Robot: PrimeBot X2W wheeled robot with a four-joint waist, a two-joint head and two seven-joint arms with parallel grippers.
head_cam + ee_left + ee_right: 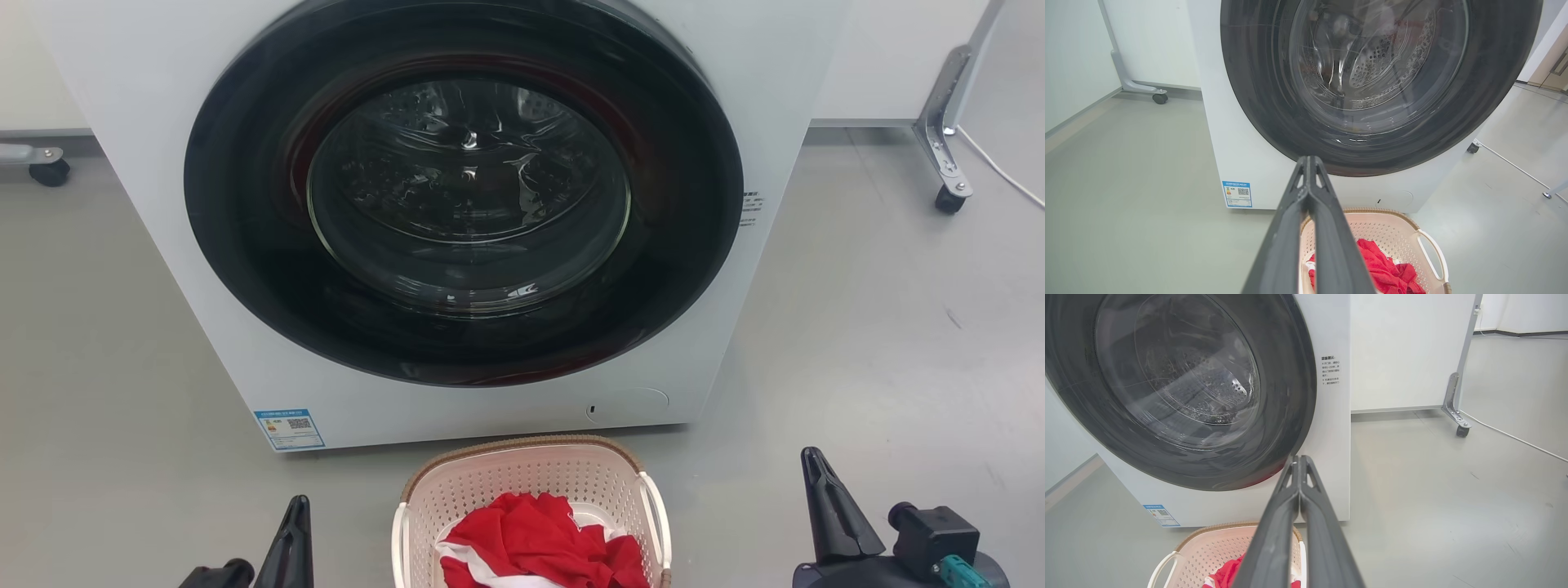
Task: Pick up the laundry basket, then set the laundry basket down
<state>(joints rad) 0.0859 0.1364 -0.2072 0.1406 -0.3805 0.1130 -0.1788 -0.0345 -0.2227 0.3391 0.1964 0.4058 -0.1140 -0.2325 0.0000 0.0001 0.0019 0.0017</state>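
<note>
The laundry basket (522, 482), cream-white and perforated with a brown woven-look rim, stands on the grey floor just in front of the washer. Red and white cloth (535, 543) lies inside it. In the left wrist view the laundry basket (1396, 232) sits low and to the right; in the right wrist view the laundry basket (1208, 551) sits low and to the left. My left gripper (295, 510) is left of the basket, apart from it, fingers pressed together and empty. My right gripper (810, 461) is to the basket's right, also shut and empty. The shut tips show as left gripper (1308, 160) and right gripper (1298, 459).
A white front-loading washer (457, 204) with a dark round door, closed, rises right behind the basket. Wheeled metal frame legs (943, 155) stand at the back right, and a caster (49, 171) at the back left. A white cable (1000, 167) runs along the floor at right.
</note>
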